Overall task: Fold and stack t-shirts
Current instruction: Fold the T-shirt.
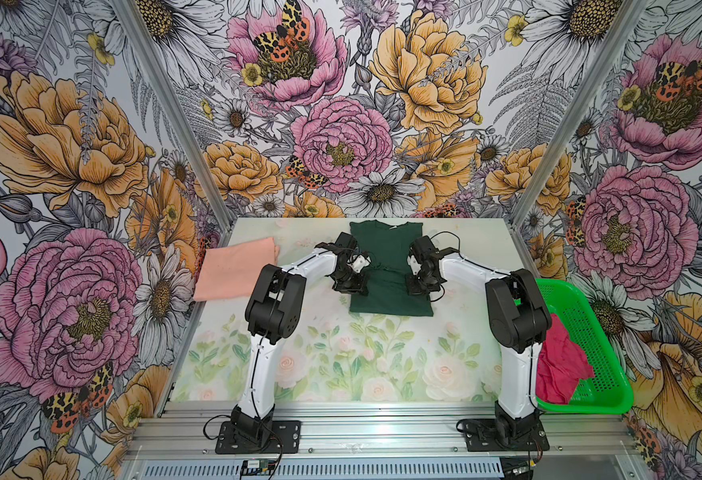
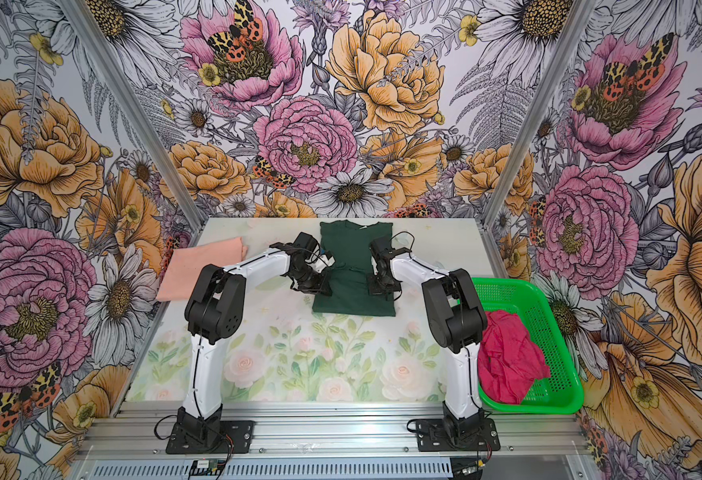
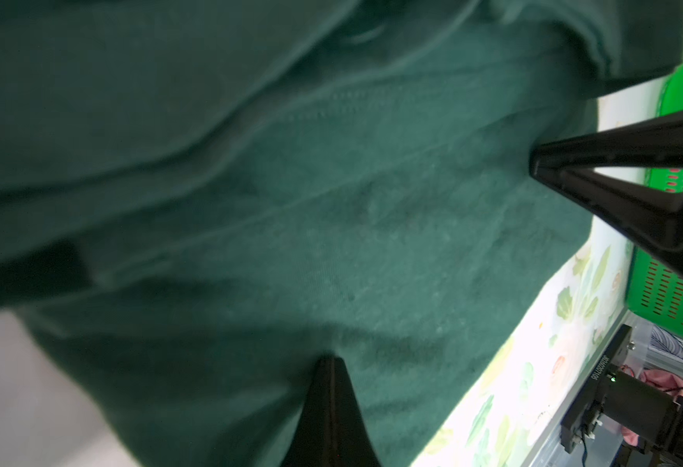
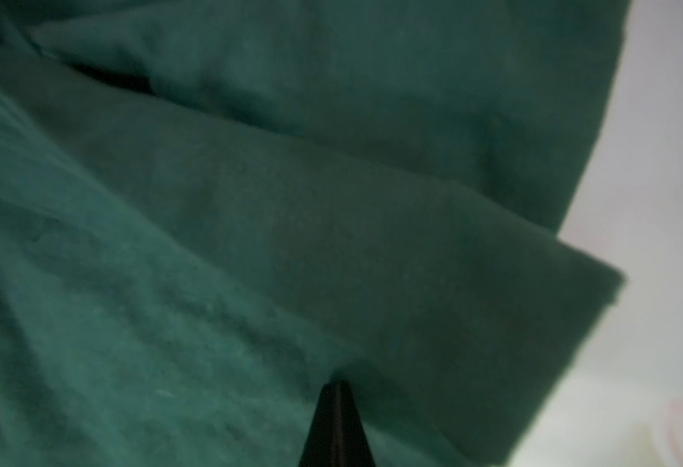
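Observation:
A dark green t-shirt (image 1: 386, 257) (image 2: 351, 253) lies flat at the back middle of the table, its sides folded in. My left gripper (image 1: 353, 289) (image 3: 329, 360) is down on the shirt's left side. Its jaws are shut and cloth creases run into the tips. My right gripper (image 1: 418, 286) (image 4: 338, 386) is shut the same way on the shirt's right side. It shows in the left wrist view too, pinching the cloth. A pale peach t-shirt (image 1: 235, 270) lies folded at the back left. A crimson-pink t-shirt (image 1: 559, 365) sits crumpled in the basket.
A bright green perforated basket (image 1: 590, 324) (image 2: 549, 316) stands off the table's right edge, beside the right arm's elbow. The floral table mat (image 1: 362, 365) stretches from the shirt to the arm bases. Floral walls close in the back and both sides.

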